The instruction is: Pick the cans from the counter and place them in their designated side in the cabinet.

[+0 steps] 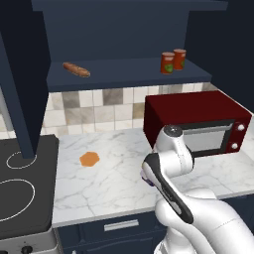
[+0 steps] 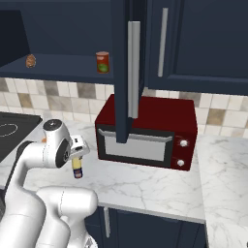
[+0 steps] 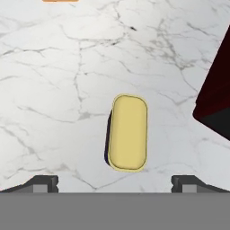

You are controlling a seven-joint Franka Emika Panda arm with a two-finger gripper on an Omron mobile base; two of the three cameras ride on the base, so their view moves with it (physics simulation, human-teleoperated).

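The yellow tin [image 3: 128,133] sits on the marble counter [image 3: 67,81], long axis running straight away from the gripper [image 3: 115,182] (jaws fully spread, holding nothing).

Kitchen: stovetop [image 1: 22,188], microwave [image 2: 147,133], marble counter [image 1: 109,183].

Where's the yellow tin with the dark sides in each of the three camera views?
Left base view: I can't make it out; the arm covers the counter in front of the microwave.
Right base view: yellow tin stands on the counter, lower left, just under the robot's hand, left of the microwave.
Hand view: centre, yellow top facing the camera, between the open gripper tips.
Shared landmark: the red microwave, whose corner shows at the right edge there.
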